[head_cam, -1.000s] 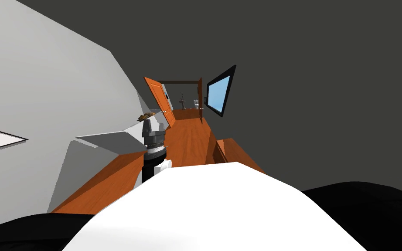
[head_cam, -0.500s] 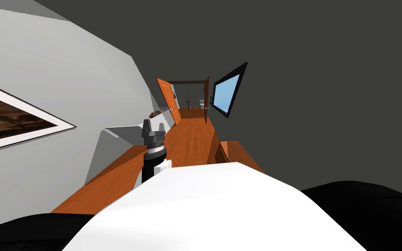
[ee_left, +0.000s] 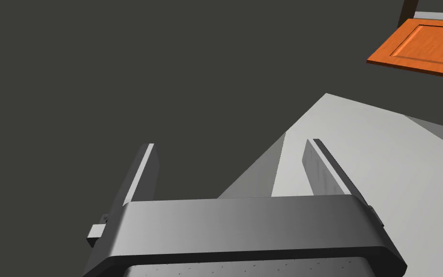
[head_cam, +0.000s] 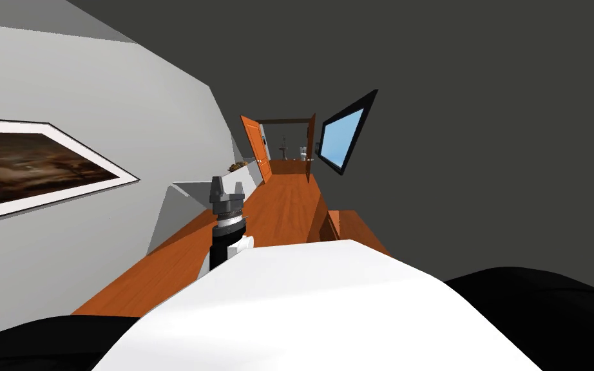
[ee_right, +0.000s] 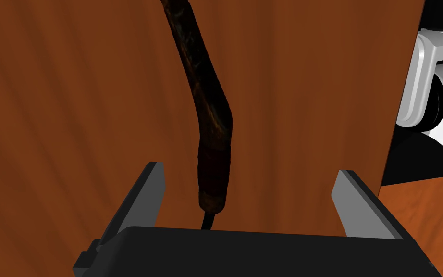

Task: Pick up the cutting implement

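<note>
Two things matter for a clean grasp here: centring and depth. The right tool [ee_right: 249,169] hangs over a brown wooden worktop [ee_right: 71,96] with its fingers [ee_right: 148,190] spread wide apart. The cutting implement [ee_right: 214,158] lies on that wood between them. It is a dark, rough, bent shaft whose thicker end points at the tool's body, and a thin black piece runs on beneath the dark block, where I cannot follow it. Which part cuts I cannot tell. The shaft sits nearer one finger than the other, so I judge it best to shift the hand sideways until the thick end is midway. Then lower until the fingertips reach the wood on either side, and only then close. Closing off-centre would likely shove or twist the shaft. The thick, straight stretch below the bend looks the surest place to clamp, since the curve beyond it could roll in the grip. The worktop's edge lies near the farther finger, so sideways moves should be small. The left tool [ee_left: 230,142] is raised in front, fingers apart and holding nothing.
</note>
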You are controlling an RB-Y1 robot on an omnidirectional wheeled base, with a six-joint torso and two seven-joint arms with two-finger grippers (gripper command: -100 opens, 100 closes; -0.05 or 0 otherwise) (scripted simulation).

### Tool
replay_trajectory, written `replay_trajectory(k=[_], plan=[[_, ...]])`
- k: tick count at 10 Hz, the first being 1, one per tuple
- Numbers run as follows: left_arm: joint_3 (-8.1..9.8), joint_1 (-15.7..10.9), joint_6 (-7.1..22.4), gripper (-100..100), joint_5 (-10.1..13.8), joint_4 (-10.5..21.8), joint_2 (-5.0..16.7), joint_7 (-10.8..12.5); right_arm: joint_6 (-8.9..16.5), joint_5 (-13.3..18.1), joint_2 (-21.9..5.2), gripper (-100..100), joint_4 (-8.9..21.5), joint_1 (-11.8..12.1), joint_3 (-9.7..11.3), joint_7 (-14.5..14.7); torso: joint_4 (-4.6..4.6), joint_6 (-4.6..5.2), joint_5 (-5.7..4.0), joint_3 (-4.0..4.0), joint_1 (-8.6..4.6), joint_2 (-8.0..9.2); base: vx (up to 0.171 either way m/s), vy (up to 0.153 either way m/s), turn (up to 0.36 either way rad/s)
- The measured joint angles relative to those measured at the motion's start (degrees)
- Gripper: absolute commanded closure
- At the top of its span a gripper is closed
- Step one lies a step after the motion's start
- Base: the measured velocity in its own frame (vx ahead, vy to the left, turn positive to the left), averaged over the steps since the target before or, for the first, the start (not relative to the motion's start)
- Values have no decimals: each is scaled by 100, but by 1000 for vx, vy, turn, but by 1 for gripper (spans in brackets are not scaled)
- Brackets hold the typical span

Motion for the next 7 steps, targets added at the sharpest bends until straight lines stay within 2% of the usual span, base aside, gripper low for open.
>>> replay_trajectory(k=[1, 2, 3, 4, 5, 6, 7], plan=[[0, 0, 0, 0, 0, 0, 0, 0, -25, -142, 12, -100, 20, 13, -12, 92, -1, 0, 0, -2, 4, -3, -20, -8, 373], [-1, -2, 0, 0, 0, 0, 0, 0, 77, -302, 64, -100, -91, 192, 37, 175, 0, -6, -1, 1, 1, 3, -26, -25, 239], [0, 0, 0, 0, 0, 0, 0, 0, 134, -467, 93, -100, -107, 266, 66, 273, 1, -1, -2, 2, -5, 5, -15, -16, -11], [0, 0, 0, 0, 0, 0, 0, 0, 108, -639, 149, -100, -4, 259, 49, 385, 0, 2, -3, 1, -3, 3, -6, 0, -35], [0, 0, 0, 0, 0, 0, 0, 0, 58, -766, 197, -100, 100, 237, 27, 467, -1, 1, -2, -1, 2, -1, -25, 0, 361], [-1, -1, 0, 0, 0, 0, 0, 0, 155, -930, 171, -100, -113, 475, 76, 534, 0, -5, 0, 3, 3, 5, -31, -23, 235], [0, 0, 0, 0, 0, 0, 0, 0, 92, -1111, 367, -100, 197, 427, 43, 734, 1, 0, -3, 4, -4, 6, -14, -18, 8]])
